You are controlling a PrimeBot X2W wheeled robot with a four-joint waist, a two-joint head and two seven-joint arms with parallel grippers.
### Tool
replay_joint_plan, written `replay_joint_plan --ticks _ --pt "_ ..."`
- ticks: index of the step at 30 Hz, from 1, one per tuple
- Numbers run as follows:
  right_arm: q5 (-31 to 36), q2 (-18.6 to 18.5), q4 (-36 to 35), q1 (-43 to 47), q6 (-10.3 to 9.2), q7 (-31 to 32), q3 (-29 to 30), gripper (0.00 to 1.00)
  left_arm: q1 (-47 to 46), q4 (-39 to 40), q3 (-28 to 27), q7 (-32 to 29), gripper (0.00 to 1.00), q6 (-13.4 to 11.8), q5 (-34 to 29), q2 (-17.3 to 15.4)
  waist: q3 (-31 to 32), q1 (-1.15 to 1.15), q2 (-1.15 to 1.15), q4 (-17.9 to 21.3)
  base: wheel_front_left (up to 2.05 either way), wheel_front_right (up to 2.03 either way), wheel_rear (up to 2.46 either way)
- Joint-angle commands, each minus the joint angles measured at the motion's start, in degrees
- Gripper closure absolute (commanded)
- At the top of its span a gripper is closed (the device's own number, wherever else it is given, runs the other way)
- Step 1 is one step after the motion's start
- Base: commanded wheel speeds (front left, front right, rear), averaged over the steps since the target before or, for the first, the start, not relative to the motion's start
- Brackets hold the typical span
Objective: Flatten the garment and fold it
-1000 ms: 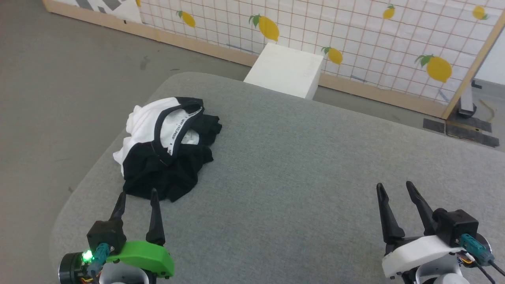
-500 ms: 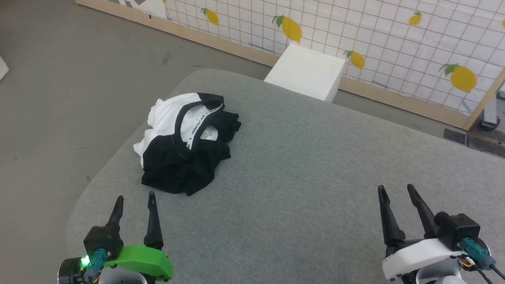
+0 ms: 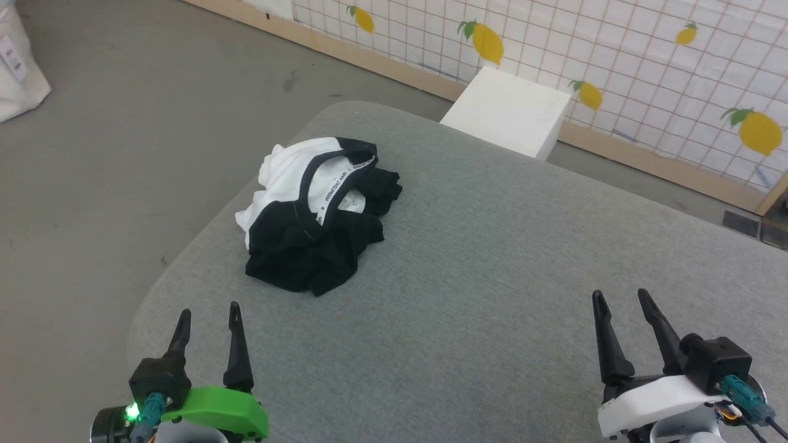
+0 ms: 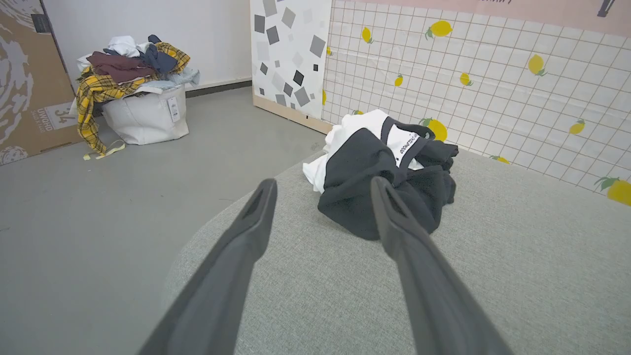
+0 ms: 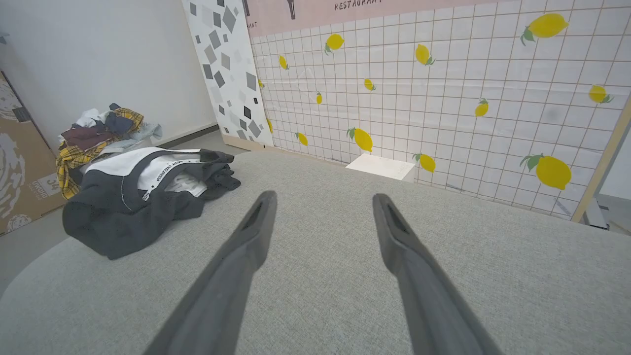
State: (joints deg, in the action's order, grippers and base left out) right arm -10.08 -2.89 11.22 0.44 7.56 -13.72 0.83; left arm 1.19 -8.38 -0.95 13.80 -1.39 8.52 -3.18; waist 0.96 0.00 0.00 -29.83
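The garment (image 3: 317,215) lies crumpled in a heap near the left far corner of the grey bench (image 3: 492,307). Its long axis runs from the near edge away towards the far one, leaning a little to the right. The white cloth is bunched on the far left side and the black folds spill towards the near side, with the black-trimmed neck opening gaping upward.

The left claw (image 3: 209,309) hovers just short of the heap with its fingers spread wide, holding nothing. Well apart on the right, the right claw (image 3: 619,293) is likewise wide open and empty above bare fabric.

Across the grey floor (image 3: 123,123) on the left stands a laundry basket (image 4: 143,113) piled with clothes. A white block (image 3: 508,111) sits behind the bench, against the lemon-print wall (image 3: 646,61).
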Motion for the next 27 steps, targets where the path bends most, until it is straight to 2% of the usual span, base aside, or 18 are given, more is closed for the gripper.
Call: replay_joint_plan --ticks 1,5,17,21,27 --pt "-0.37 0.02 0.39 0.61 -0.07 -0.72 0.19 0.00 0.74 -0.20 -0.07 0.64 0.00 -0.26 0.23 0.29 -0.23 0.00 0.00 -0.59 0.00 0.00 0.00" --pt "-0.59 0.02 0.98 0.43 -0.08 -1.28 0.27 0.00 0.64 -0.58 -0.25 1.19 0.00 -0.32 0.42 0.30 -0.50 0.00 0.00 -1.73 0.00 0.00 0.00" --pt "-0.48 0.02 0.98 0.13 -0.08 -1.28 0.32 0.00 0.20 -0.95 -0.30 1.19 0.00 -0.50 0.15 0.30 -1.17 0.00 0.00 -1.54 0.00 0.00 0.00" --pt "-0.28 0.02 1.03 -0.27 -0.08 -1.28 0.53 0.00 -2.83 -2.27 -0.67 1.19 0.00 1.02 0.86 -0.24 -1.88 0.00 0.00 -1.47 0.00 0.00 0.00" --pt "1.67 0.02 0.99 -1.20 -0.08 -1.28 1.03 0.00 -16.82 -8.58 -1.19 -1.84 0.00 5.13 4.03 -3.55 -4.47 0.00 0.00 -0.57 0.00 0.00 0.00"
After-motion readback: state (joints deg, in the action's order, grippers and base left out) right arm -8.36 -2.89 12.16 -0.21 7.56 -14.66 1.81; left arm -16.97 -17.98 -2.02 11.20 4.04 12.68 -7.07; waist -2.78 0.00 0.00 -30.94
